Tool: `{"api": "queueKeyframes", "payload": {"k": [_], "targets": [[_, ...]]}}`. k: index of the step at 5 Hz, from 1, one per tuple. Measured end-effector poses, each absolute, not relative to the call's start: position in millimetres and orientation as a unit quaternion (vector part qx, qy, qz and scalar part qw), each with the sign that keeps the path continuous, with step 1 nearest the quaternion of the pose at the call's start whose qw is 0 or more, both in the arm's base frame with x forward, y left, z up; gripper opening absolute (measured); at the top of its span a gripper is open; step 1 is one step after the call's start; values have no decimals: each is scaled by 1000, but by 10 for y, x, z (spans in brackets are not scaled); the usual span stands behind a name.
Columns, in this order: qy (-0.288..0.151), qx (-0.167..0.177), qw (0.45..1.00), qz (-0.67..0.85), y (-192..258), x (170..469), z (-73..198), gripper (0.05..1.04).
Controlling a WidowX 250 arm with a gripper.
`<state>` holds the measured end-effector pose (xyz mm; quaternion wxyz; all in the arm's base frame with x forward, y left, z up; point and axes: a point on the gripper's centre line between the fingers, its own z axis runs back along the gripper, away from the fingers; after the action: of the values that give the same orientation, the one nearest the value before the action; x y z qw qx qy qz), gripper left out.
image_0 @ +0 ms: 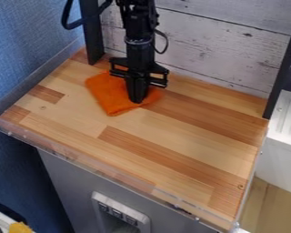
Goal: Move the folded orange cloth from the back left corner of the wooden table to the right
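The black gripper [137, 96] hangs down over the back left part of the wooden tabletop [172, 141], its tip at an orange cloth [114, 98]. The cloth lies folded on the wood, with one corner pointing toward the front and part of it showing to the right of the gripper. The arm and gripper hide the cloth's back middle portion. Whether any of the cloth is pinched cannot be made out.
A clear raised edge [99, 166] runs along the tabletop's front and sides. Behind stands a whitewashed plank wall [227, 50], with dark upright posts [92, 34] at left and right. A white object [284, 136] stands beyond the right edge.
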<state>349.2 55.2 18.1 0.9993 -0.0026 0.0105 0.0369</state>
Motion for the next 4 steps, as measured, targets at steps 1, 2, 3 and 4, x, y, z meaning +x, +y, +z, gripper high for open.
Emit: {"api": "queueKeyframes", "payload": {"k": [1, 2, 3, 4], "targets": [[5, -2, 1000, 18, 480, 3443, 173, 62], [-1, -1, 1000, 8, 418, 3421, 184, 78], [2, -3, 1000, 2, 355, 3419, 261, 235], [2, 0, 1000, -4, 234, 3456, 426, 467]]}}
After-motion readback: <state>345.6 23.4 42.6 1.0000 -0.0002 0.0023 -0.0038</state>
